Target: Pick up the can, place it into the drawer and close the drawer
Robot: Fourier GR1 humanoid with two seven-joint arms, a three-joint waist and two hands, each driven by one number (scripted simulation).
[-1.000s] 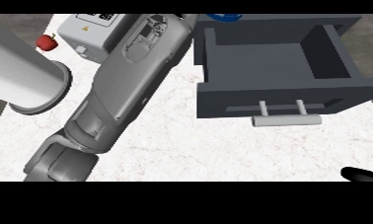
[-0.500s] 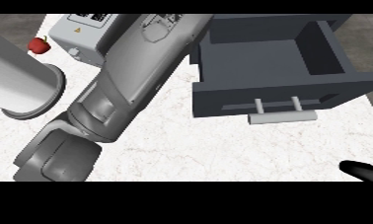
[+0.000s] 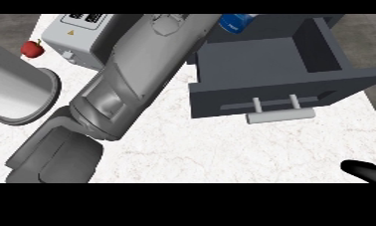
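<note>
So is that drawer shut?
No, the drawer stands pulled out, its inside showing bare behind the handle.

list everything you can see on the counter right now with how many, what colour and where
drawer: one, dark grey, open, right of centre, pale handle at its front.
can: one, blue, partly hidden, top centre, above the drawer's back left corner.
box: one, light grey with labels, upper left.
apple: one, red, left edge beside the box.
cylinder: one, silver-grey, left edge.
counter: one, white marble.
left forearm: one, grey, diagonal from lower left to top centre; its robot hand is not visible.
right robot hand: one, black, only a tip shows, lower right corner.
</note>
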